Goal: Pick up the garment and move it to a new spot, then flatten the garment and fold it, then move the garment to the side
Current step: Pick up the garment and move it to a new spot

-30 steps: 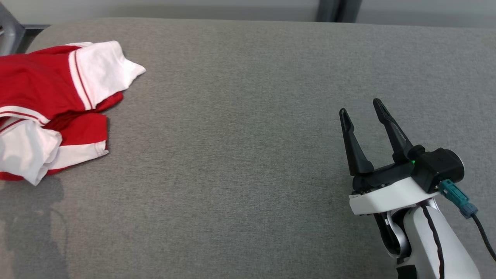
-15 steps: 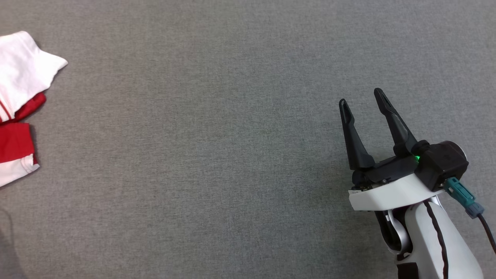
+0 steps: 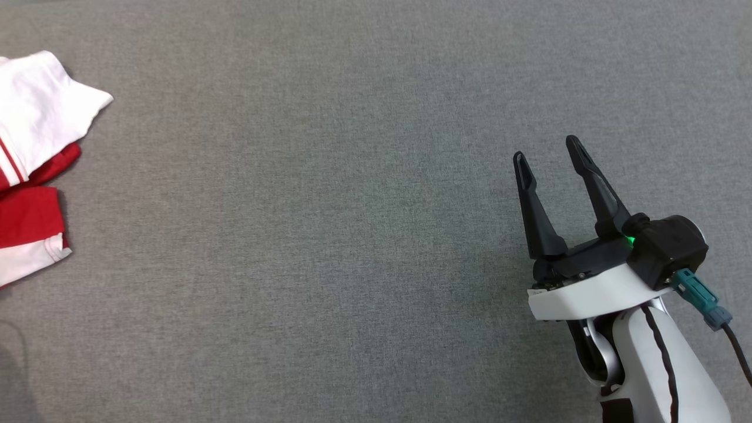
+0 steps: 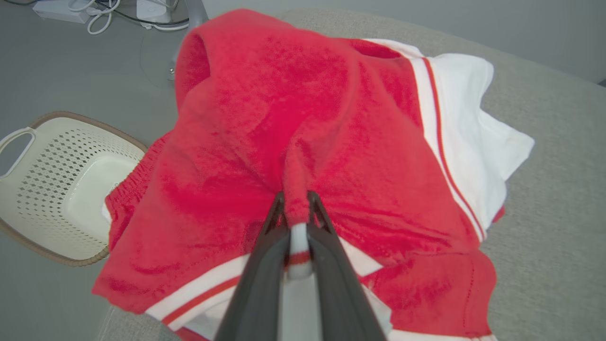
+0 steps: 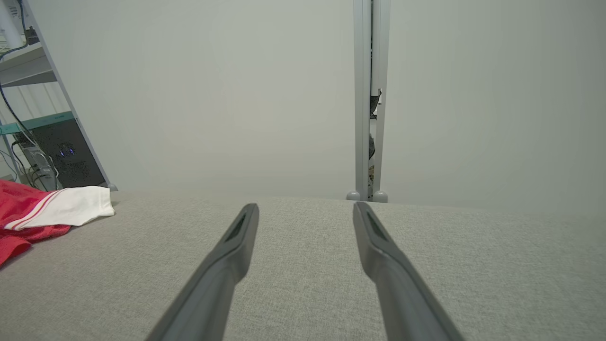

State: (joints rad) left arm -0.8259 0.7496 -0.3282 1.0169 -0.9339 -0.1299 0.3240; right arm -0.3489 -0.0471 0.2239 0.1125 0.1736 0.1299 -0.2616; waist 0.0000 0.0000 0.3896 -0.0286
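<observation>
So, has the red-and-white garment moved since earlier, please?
Cannot tell: the garment sits further left, but the grey fabric surface lost its far edge; the camera moved.

Left gripper (image 4: 295, 196) pinches the garment (image 4: 331, 118); right gripper (image 3: 545, 148) holds its fingers spread.

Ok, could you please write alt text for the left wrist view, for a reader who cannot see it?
The left gripper is shut on a pinched fold of a red garment with white, red-striped bands, crumpled on a grey fabric surface. At the left, a cream perforated basket stands on the floor.
</observation>
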